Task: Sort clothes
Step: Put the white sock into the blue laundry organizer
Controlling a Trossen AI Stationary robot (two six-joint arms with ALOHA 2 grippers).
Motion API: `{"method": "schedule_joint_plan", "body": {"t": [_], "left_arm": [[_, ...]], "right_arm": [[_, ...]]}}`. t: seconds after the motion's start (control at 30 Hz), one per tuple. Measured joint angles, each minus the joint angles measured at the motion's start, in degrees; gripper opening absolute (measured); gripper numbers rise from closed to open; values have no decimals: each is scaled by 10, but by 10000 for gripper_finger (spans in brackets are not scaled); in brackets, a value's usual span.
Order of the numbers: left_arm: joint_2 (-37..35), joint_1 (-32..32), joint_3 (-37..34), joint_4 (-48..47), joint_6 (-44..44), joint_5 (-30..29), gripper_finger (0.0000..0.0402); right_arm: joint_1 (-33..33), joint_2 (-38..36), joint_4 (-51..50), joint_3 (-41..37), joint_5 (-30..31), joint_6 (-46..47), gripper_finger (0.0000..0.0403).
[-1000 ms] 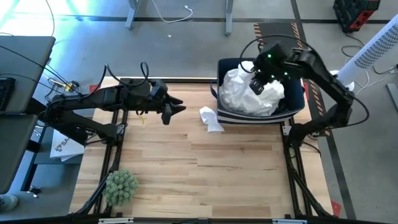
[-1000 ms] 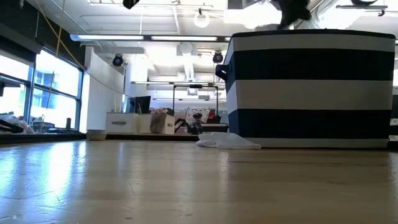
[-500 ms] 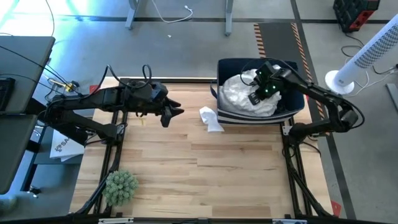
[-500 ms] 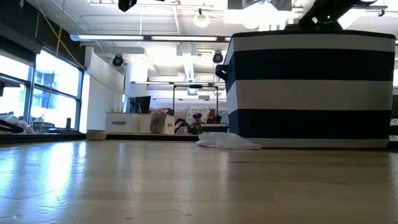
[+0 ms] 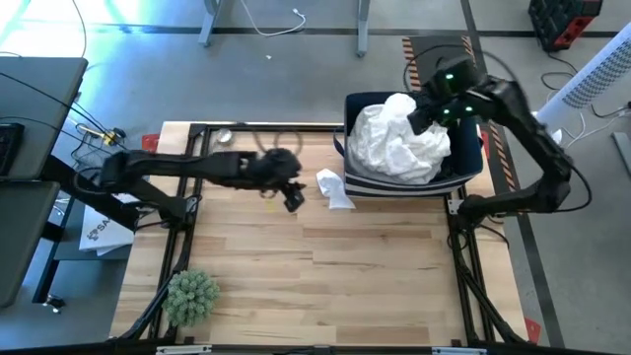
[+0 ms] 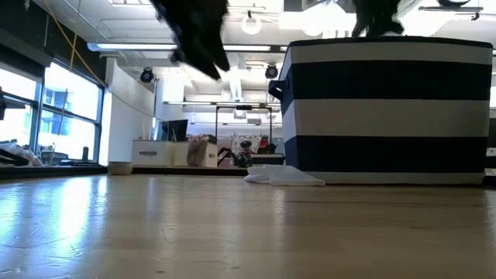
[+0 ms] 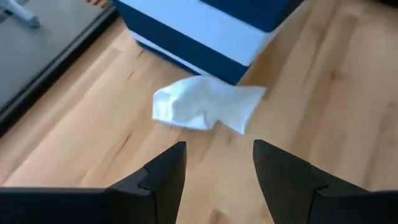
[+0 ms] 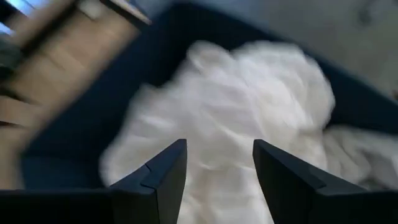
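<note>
Left gripper (image 5: 292,200), high view: mine, over the table (image 5: 375,286), near a small white garment (image 5: 335,188) beside the bin (image 5: 475,158)
Right gripper (image 5: 422,118), high view: above the white clothes (image 5: 399,143) heaped in the bin
Low view: garment (image 6: 284,176) lies on the table against the bin (image 6: 387,108)
Left wrist view: my fingers (image 7: 165,171) stand apart, empty, garment (image 7: 205,106) beyond
Right wrist view: fingers (image 8: 163,171) apart, holding nothing, clothes (image 8: 249,118) below

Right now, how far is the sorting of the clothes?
Done: a heap of white garments already fills the striped bin. In hand: nothing; the right gripper hangs open above that heap, and the left gripper is open, pointing at the small white cloth. Left: that cloth lies on the table beside the bin.
</note>
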Motion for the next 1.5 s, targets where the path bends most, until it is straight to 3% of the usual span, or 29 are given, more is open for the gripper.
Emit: {"method": "schedule_joint_plan", "body": {"t": [0.17, 0.33, 0.67, 0.77, 0.87, 1.0, 1.07, 1.23, 1.5], "left_arm": [[105, 26, 0, 129, 17, 21, 182], [201, 59, 0, 241, -6, 27, 182], [328, 88, 1, 276, -29, 103, 172], [347, 87, 4, 287, -23, 104, 149], [359, 85, 5, 286, -23, 118, 99], [360, 85, 4, 285, -30, 147, 16], [350, 92, 4, 283, -33, 172, 11], [285, 91, -1, 210, 9, 165, 3], [87, 66, 0, 86, 96, 145, 1]], "right_arm": [[62, -20, 15, 64, -4, 24, 183], [141, -48, 45, 69, -5, 77, 183], [244, -60, 52, 51, -4, 140, 183], [257, -59, 55, 51, 2, 156, 183], [262, -59, 55, 51, 11, 158, 183], [262, -59, 56, 51, 12, 172, 183], [262, -59, 56, 51, 12, 173, 183], [277, -59, 58, 51, 12, 164, 183], [349, -19, 61, 51, -21, 29, 183]]}}
